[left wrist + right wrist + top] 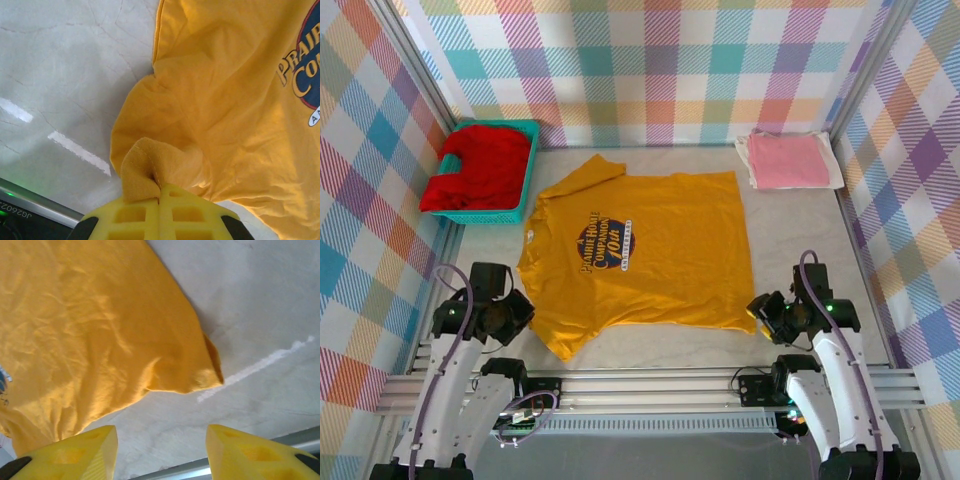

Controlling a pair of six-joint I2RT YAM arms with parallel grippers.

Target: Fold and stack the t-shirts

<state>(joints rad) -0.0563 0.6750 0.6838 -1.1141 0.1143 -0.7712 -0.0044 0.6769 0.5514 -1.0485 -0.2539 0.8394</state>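
- At the bottom middle, the left gripper (159, 192) is pinching a fold of the yellow shirt (225, 115).
- The right gripper (162, 440) is hanging wide apart, holding nothing.
- It should be grabbing the shirt corner squarely.

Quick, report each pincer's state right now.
Left pincer: closed, pinching a fold of the yellow t-shirt.
Right pincer: open, holding nothing.

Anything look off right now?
Yellow t-shirt isn't flat: its near sleeve is bunched up where the shut left gripper pinches it. Right gripper is open, clear of the hem corner. No tears or spills.
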